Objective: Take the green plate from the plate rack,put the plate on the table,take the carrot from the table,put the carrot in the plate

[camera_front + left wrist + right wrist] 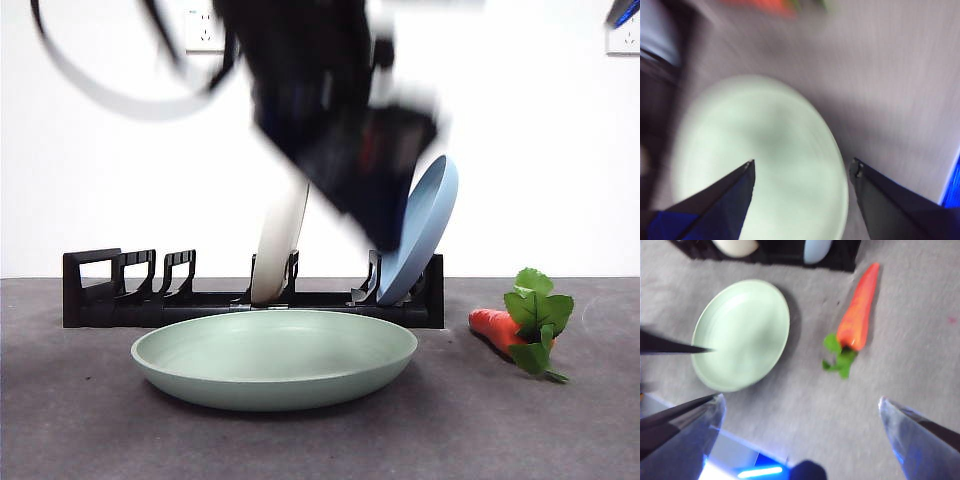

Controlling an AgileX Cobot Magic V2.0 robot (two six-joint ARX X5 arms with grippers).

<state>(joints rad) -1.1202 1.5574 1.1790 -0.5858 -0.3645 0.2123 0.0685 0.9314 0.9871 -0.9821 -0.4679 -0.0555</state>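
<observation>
Plate (275,358) flat on surface (80,430), below left fingers (802,172), spread wide, empty. Right fingers (800,405) wide apart, empty, carrot (858,309) ahead between them. Carrot likely light, stiff, slick; grip across orange body, not leaves.

The pale sage green round plate (275,358) looks smooth and matte, the dark grey table (80,420) finely mottled and dull, the black slotted rack (100,290) like slightly shiny plastic.
</observation>
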